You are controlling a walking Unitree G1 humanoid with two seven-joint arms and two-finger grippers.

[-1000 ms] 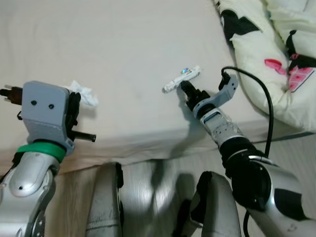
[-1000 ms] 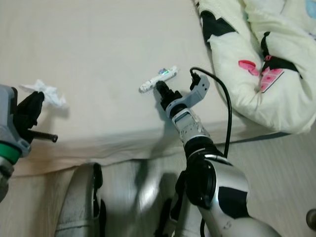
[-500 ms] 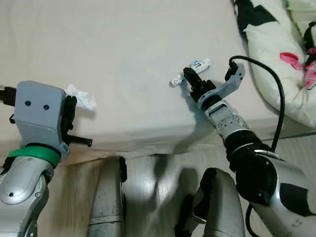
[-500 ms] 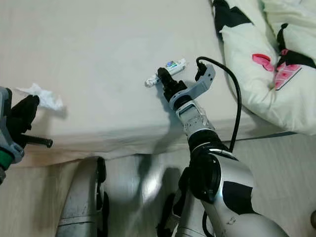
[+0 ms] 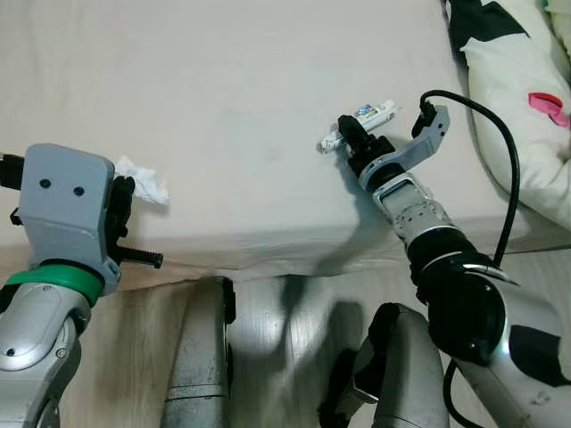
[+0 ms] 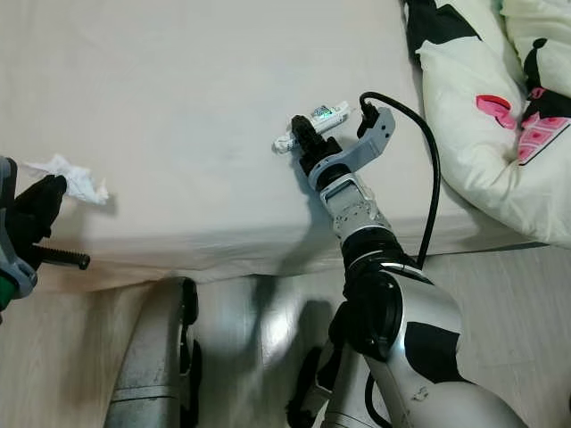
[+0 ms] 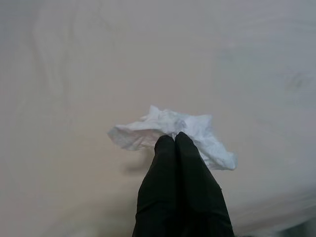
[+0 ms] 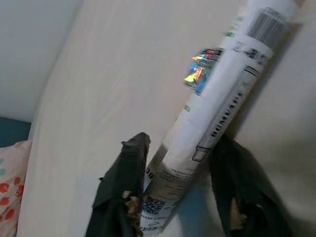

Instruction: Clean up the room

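Right gripper [image 8: 180, 197] straddles the white tube [image 8: 217, 108] (2 fingers parted); left gripper [image 7: 177, 143], pinched together, touches the tissue [image 7: 168, 131].

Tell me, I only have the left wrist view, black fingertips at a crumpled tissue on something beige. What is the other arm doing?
Observer: The right gripper is at a white tube lying on the bed, one finger on each side of it.
Operator: Has it closed on it?
Observer: Not clearly; the right wrist view shows a gap beside one finger.
Operator: Anything else on the bed?
Observer: A cream quilt with black and pink patches, bunched at the robot's right.
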